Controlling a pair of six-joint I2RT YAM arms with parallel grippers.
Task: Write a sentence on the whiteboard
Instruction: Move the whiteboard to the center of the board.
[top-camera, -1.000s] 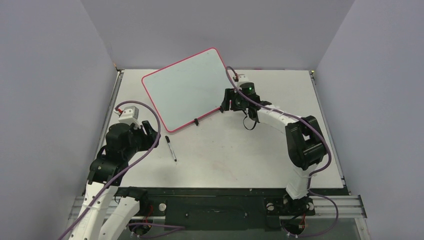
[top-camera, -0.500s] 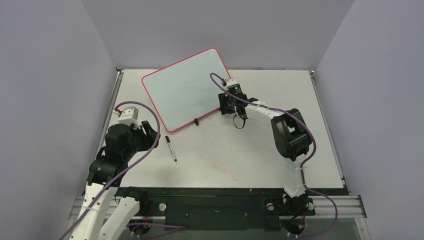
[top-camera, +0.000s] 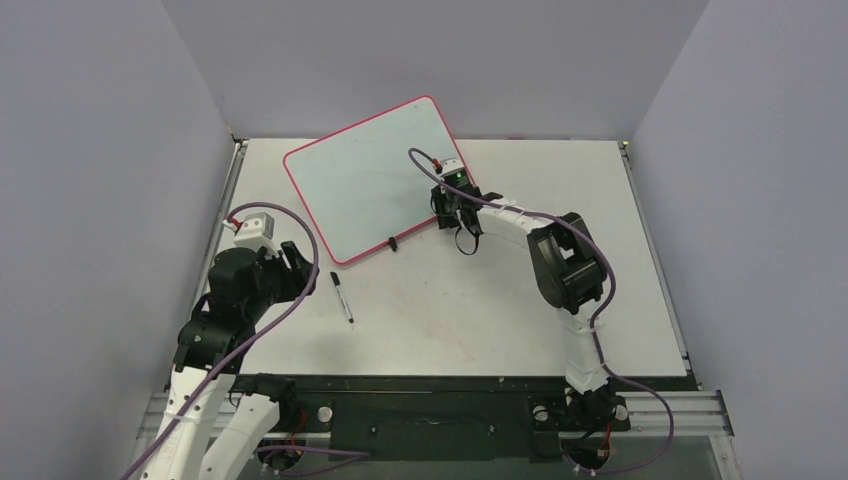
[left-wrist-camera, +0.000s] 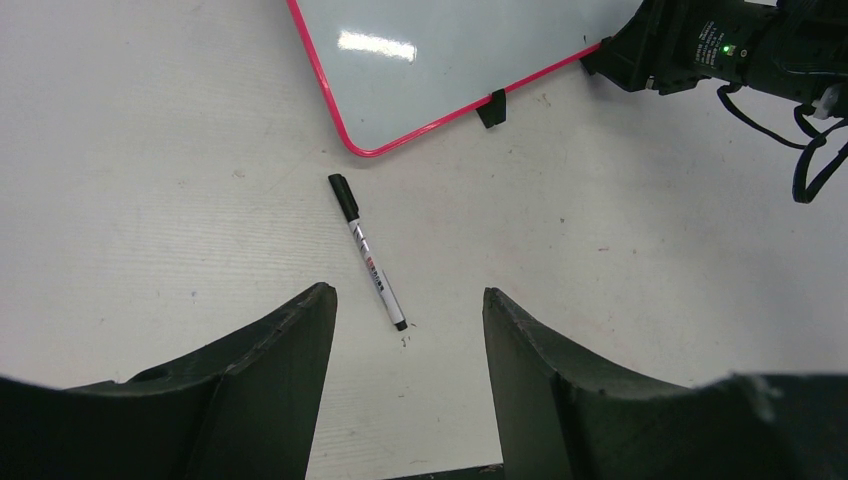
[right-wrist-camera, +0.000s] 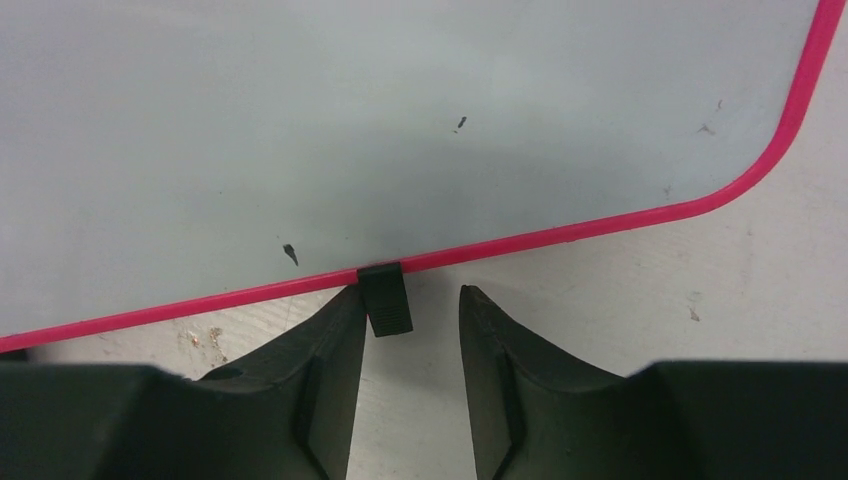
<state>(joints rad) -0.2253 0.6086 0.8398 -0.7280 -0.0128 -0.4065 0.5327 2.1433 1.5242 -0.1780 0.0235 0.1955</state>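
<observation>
The whiteboard (top-camera: 370, 175) lies tilted at the back of the table, white with a thin red rim, and also shows in the left wrist view (left-wrist-camera: 450, 60). The sentence is out of view; the board (right-wrist-camera: 400, 120) carries only a few dark specks. My right gripper (top-camera: 443, 212) sits at the board's near right edge. In its wrist view the right gripper (right-wrist-camera: 410, 292) is narrowly open around a small black tab (right-wrist-camera: 385, 300), which touches the left finger with a gap on the other side. My left gripper (left-wrist-camera: 406, 290) hangs partly open above a black-capped marker (left-wrist-camera: 368, 262).
The marker (top-camera: 342, 297) lies loose on the table between the board's near corner and the left gripper (top-camera: 295, 262). A second black tab (top-camera: 392, 243) sticks out from the board's near edge. Grey walls close in the table on three sides.
The right arm has reached left toward the board's edge and its jaws have narrowed around the black tab. The left arm, marker and board have not moved.
</observation>
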